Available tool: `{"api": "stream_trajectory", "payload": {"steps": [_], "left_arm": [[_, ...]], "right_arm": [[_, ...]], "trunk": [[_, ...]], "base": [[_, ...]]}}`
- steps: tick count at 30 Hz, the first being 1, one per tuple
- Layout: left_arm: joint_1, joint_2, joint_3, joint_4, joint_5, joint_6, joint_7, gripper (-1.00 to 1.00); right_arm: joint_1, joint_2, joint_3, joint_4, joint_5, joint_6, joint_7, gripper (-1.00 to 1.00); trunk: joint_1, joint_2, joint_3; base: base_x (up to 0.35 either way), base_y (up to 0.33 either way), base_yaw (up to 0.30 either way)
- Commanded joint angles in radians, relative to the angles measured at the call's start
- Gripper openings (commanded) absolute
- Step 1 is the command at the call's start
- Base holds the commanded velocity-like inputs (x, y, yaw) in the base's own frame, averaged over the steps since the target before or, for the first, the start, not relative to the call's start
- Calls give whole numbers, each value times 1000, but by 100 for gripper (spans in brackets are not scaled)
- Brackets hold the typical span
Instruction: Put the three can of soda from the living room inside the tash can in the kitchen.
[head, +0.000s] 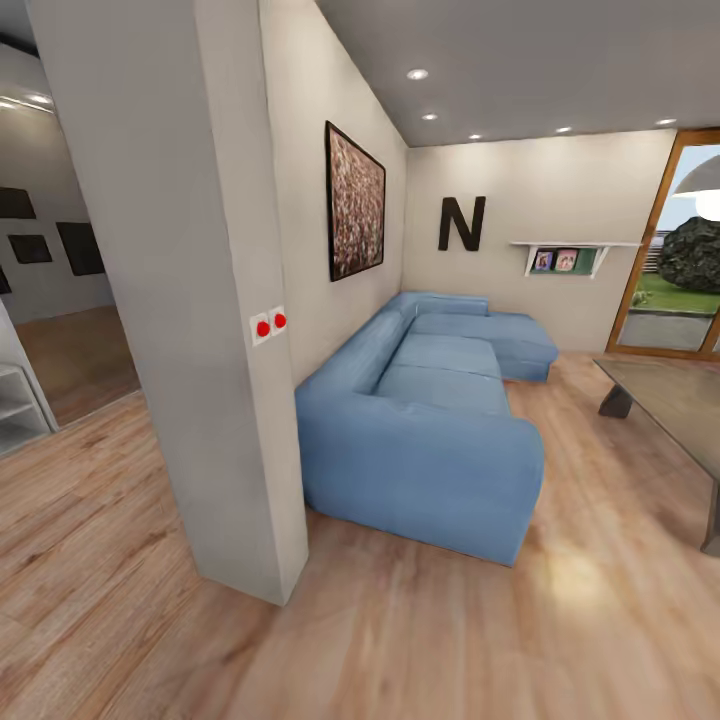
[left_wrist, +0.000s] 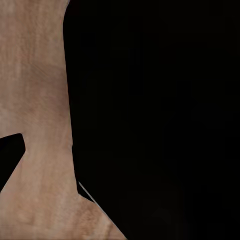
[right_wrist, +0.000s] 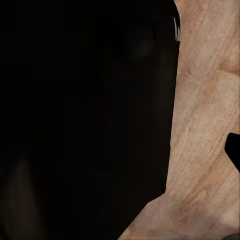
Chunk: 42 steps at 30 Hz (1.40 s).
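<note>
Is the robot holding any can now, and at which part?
It cannot be told: both wrist views are mostly dark over the wood floor, and no can appears near the sofa.

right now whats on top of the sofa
Nothing shows on the blue sofa: seat cushions look bare, no cans. The near armrest hides part of the closest seat, so that spot can't be checked.

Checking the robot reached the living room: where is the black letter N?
In the head view, the black letter N hangs on the far pale wall, above the blue sectional sofa.
</note>
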Motion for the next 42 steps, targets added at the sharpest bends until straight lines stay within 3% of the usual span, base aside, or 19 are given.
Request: {"api": "stream_trajectory", "payload": {"steps": [1, 22, 31, 32, 36, 37, 42], "left_arm": [[6, -6, 1, -5, 3, 0, -5, 100], [6, -12, 0, -42, 1, -3, -16, 100], [7, -25, -7, -73, -3, 5, -6, 100], [7, -25, -7, -135, -3, 6, -7, 100], [7, -23, -7, -230, -3, 11, -8, 100], [7, -11, -7, -345, -3, 28, -9, 100], [7, 0, -6, -535, -2, 189, -9, 100]], "right_arm": [[-6, -5, -5, -6, -3, -5, 5, 100], [-21, -1, -16, -5, -5, -9, 8, 100], [-29, -9, -1, -43, -1, -9, 0, 100], [-29, -10, -1, -144, -1, -9, -1, 100], [-35, -14, -1, -219, -1, -7, 0, 100], [-37, -19, -1, -306, 1, 0, 1, 100], [-38, -23, -1, -370, -1, 3, 1, 100]], "trunk": [[0, 0, 0], [0, 0, 0], [0, 0, 0], [0, 0, 0], [0, 0, 0], [0, 0, 0], [0, 0, 0]], "base": [[0, 0, 0], [0, 0, 0], [0, 0, 0], [0, 0, 0], [0, 0, 0], [0, 0, 0], [0, 0, 0]]}}
